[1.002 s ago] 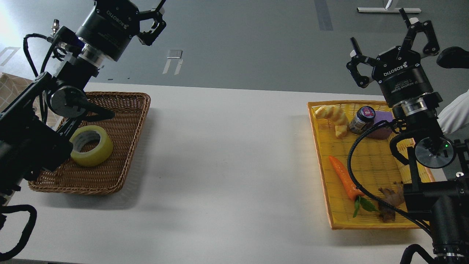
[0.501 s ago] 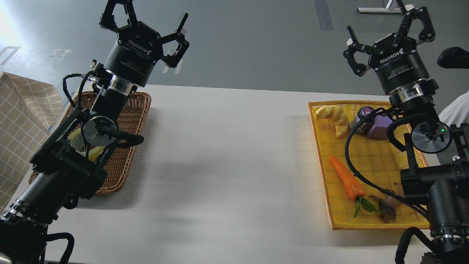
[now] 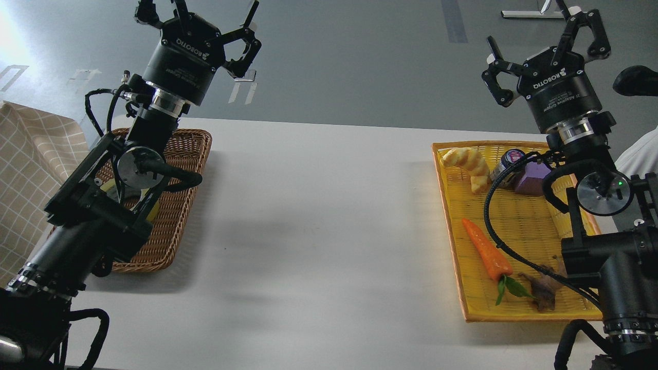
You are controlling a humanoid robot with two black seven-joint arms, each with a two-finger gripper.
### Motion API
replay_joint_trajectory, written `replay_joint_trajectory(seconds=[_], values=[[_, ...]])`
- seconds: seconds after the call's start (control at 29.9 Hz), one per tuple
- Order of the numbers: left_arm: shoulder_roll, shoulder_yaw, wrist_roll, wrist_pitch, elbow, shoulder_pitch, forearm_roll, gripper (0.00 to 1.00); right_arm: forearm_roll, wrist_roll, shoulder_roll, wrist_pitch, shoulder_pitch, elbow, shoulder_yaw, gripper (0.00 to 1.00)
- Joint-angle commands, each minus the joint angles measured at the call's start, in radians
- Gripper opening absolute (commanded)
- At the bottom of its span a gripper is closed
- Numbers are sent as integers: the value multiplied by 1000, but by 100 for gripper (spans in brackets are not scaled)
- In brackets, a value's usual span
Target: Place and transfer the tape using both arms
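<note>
tape (image 3: 149, 204) mostly hidden behind left arm (image 3: 97, 205)

Bright, even light. Glare whitens the far left corner beyond the tabletop (image 3: 318, 205). Soft shadows fall near its left edge; focus is sharp.

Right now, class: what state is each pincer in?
Left pincer: open, holding nothing.
Right pincer: open, holding nothing.

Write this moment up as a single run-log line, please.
left gripper: open, raised, empty | right gripper: open, raised, empty | tape: in wicker basket, mostly hidden by left arm | phase: pre-grasp
</note>
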Motion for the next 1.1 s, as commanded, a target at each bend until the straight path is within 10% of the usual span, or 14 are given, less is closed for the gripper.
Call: replay_joint_trajectory(seconds=[0.0,1.07], values=[[1,0,0,0,0,-1,0,98,1,0,0,0,0,2,0,100],[-29,29,9,0,6,5,18,98,5,2,0,0,-3,11,8,100]])
